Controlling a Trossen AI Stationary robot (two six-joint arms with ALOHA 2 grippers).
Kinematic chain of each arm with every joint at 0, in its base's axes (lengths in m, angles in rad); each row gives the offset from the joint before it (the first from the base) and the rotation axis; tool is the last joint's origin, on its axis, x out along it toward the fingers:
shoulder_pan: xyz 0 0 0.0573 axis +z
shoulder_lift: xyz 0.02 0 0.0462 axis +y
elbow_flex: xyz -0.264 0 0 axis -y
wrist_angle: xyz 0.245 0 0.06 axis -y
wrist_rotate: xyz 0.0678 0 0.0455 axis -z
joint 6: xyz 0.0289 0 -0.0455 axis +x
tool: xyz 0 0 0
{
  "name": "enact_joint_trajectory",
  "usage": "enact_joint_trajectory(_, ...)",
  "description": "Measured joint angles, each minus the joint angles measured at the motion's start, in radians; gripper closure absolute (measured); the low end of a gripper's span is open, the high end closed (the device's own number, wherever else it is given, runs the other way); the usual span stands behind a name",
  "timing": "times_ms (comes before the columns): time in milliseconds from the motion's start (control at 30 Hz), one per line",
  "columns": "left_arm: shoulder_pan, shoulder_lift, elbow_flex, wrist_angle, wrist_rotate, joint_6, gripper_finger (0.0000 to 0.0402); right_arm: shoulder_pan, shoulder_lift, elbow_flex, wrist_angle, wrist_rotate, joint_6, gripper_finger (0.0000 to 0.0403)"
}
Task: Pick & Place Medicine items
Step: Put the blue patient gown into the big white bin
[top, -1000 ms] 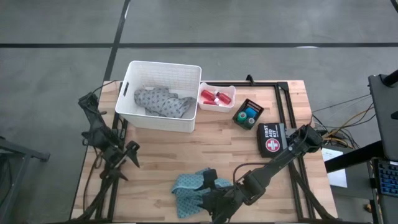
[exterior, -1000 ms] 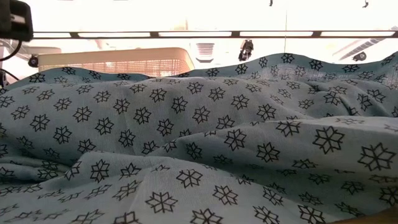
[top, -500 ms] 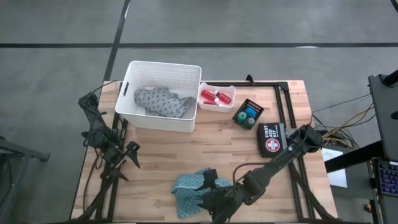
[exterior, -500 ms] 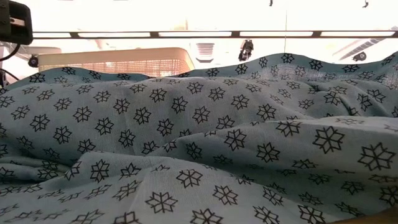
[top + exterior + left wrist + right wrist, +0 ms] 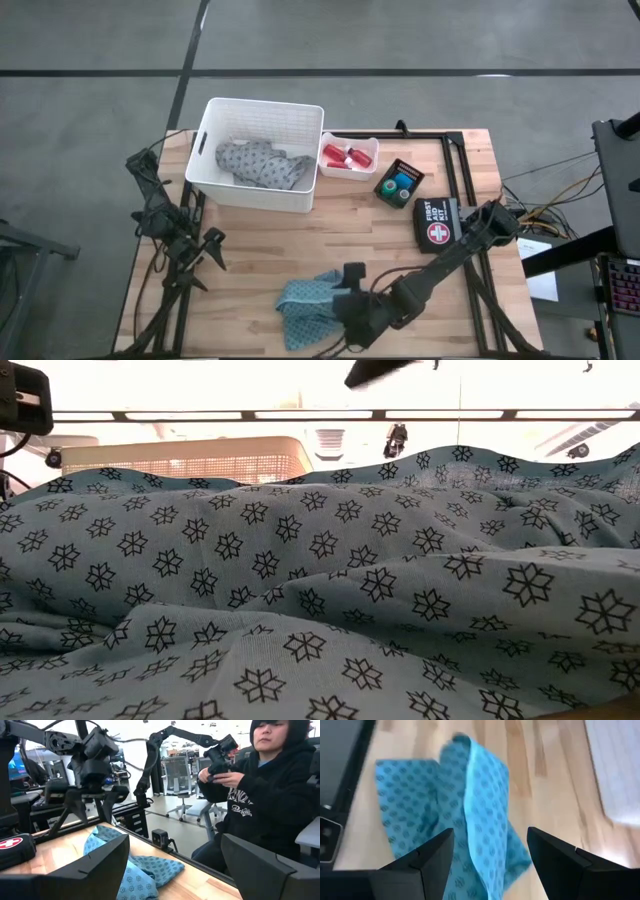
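Since a second ago my right gripper point(image 5: 352, 283) has come down toward the teal cloth point(image 5: 305, 300) at the lower centre of the high view; its fingers stand apart and hold nothing. My left gripper point(image 5: 212, 248) waits at the left edge of the surface point(image 5: 260, 250), fingers apart and empty. No medicine item is picked yet: 3 red bottles point(image 5: 345, 156) lie in the small white tray point(image 5: 368, 146) beside the white basket point(image 5: 210, 120), upper centre, and the blue and green containers point(image 5: 399, 182) sit just right of it. Next I judge the right arm must go down to the teal cloth and grasp it.
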State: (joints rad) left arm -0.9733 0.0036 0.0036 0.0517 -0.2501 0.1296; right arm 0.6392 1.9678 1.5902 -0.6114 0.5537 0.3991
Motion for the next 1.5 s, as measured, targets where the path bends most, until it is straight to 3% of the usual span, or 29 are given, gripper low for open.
enact_joint_trajectory(500, 0.0, 0.007, 0.0, 0.0, 0.002, 0.0, 0.0082, -0.013, 0.072, -0.04, 0.136, -0.079, 0.173, 0.0154)
enact_joint_trajectory(800, 0.0, 0.013, 0.0, 0.0, 0.008, 0.0, 0.0082, -0.009, 0.079, -0.054, 0.156, -0.084, 0.177, 0.015)
enact_joint_trajectory(1267, 0.0, 0.013, 0.0, -0.001, 0.007, 0.0, 0.0082, -0.016, 0.079, -0.062, 0.197, -0.091, 0.245, 0.0029)
enact_joint_trajectory(1500, 0.0, 0.013, 0.0, -0.001, 0.007, 0.0, 0.0082, -0.031, 0.078, -0.113, 0.255, -0.148, 0.251, 0.0017)
